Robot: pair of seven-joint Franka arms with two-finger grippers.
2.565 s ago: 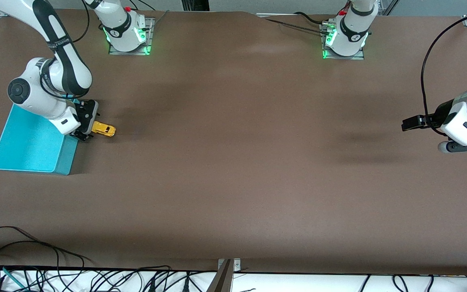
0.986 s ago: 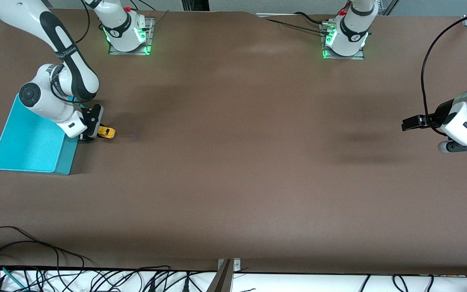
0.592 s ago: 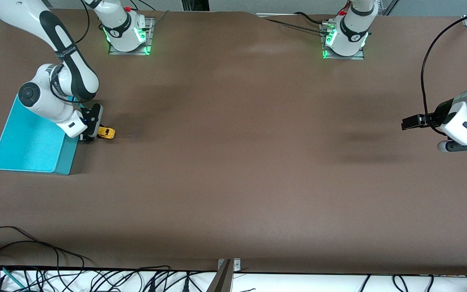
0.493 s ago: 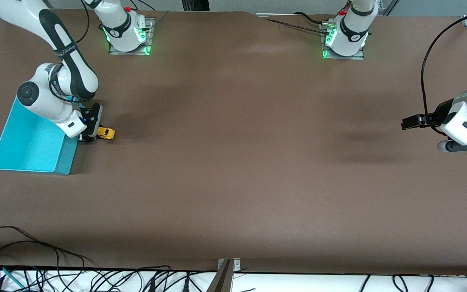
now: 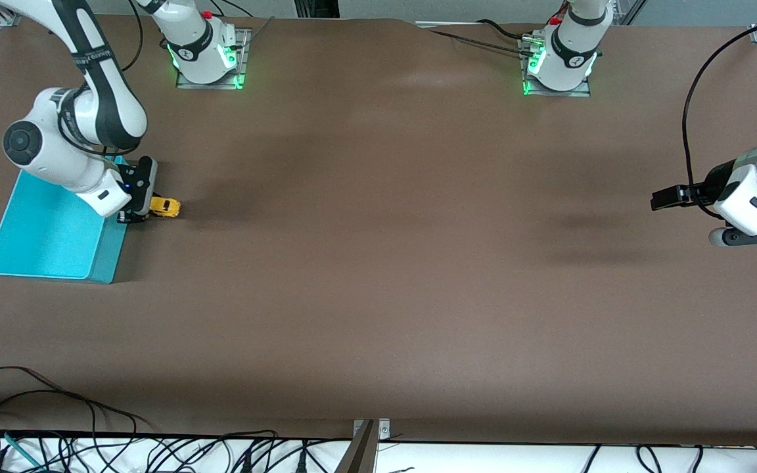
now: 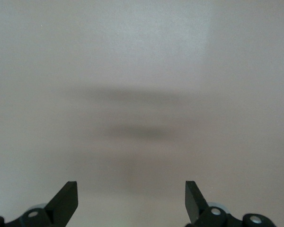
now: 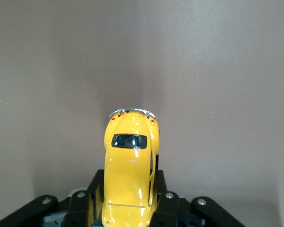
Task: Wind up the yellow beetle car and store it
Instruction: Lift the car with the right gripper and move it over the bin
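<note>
Right gripper (image 5: 137,213) is clamped on the yellow beetle car (image 5: 165,207), at the right arm's end of the table (image 5: 378,263). In the right wrist view the car (image 7: 130,165) sits lengthwise between the two fingers (image 7: 166,203), its free end with the chrome bumper sticking out past the fingertips and brown tabletop past that. From the front view I can't tell whether the wheels touch the surface or the car is lifted slightly. Car is just beside the turquoise bin (image 5: 50,230), at the bin's corner farthest from the front camera, outside the bin wall. Right arm's wrist hangs over that same bin corner.

Left gripper (image 5: 743,238) waits over bare table at the left arm's end, well apart from car and bin. Its fingers (image 6: 66,201) are spread wide with nothing between them; the left wrist view shows only plain tabletop with soft shadows.
</note>
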